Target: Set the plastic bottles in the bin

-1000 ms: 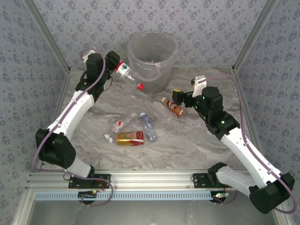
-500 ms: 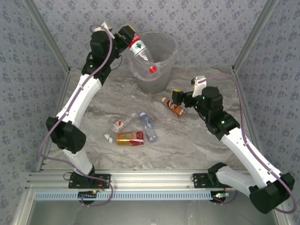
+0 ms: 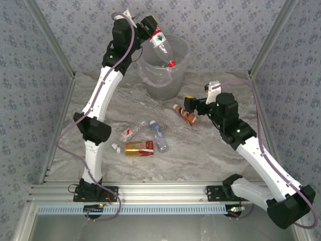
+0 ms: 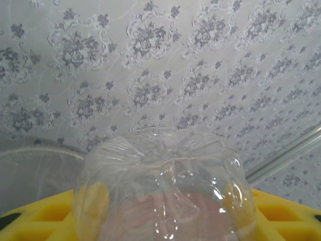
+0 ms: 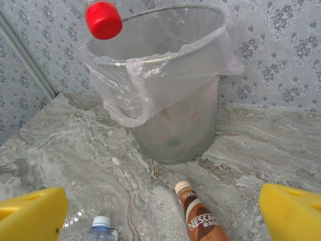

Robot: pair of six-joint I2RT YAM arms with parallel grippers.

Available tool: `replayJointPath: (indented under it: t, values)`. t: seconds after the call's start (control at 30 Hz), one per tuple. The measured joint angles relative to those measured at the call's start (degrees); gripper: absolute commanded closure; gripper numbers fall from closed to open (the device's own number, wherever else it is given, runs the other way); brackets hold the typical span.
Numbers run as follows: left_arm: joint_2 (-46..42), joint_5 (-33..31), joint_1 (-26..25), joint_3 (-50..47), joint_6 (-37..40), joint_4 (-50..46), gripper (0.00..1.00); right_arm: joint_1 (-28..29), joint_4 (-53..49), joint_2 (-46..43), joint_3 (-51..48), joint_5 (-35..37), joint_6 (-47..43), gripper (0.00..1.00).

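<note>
My left gripper (image 3: 150,27) is shut on the base of a clear plastic bottle (image 3: 161,46) with a red cap (image 3: 171,64), tilted cap-down over the mouth of the bin (image 3: 163,88). In the left wrist view the bottle's clear base (image 4: 163,201) sits between my yellow fingers (image 4: 30,221). My right gripper (image 3: 189,108) hangs open high above a brown Nescafe bottle (image 5: 200,221) lying right of the bin (image 5: 175,125). The held bottle's red cap (image 5: 103,20) shows above the bin's rim. A crushed clear bottle (image 3: 131,131), a blue-labelled bottle (image 3: 158,135) and a gold-and-red bottle (image 3: 139,147) lie mid-table.
A loose white cap (image 3: 115,147) lies left of the gold-and-red bottle. Patterned walls with metal posts enclose the marble table on three sides. A clear liner (image 5: 150,70) drapes over the bin's rim. The metal rail (image 3: 160,193) runs along the near edge.
My left arm has lifted the red-capped bottle up and to the right, from beside the bin to over its opening. The right arm has not moved.
</note>
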Motion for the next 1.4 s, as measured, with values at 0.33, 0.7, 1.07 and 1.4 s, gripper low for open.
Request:
replayJointPath:
  t: [0.33, 0.7, 1.07, 1.4]
  values:
    - [11.5, -8.6, -0.2, 14.1, 2.0, -1.0, 0.42, 0.0, -1.7, -0.5, 0.0, 1.0, 0.0, 0.00]
    - [23.0, -23.6, -5.0, 14.4, 24.8, 21.1, 0.37, 0.0, -3.1, -2.1, 0.0, 2.4, 0.0, 0.00]
    - [24.7, -26.6, -4.6, 11.2, 28.9, 26.4, 0.25, 0.0, -3.1, -2.0, 0.0, 2.3, 0.0, 0.00]
    - [24.7, -26.5, -4.1, 11.3, 28.0, 24.3, 0.05, 0.0, -3.4, -1.7, 0.0, 2.3, 0.0, 0.00]
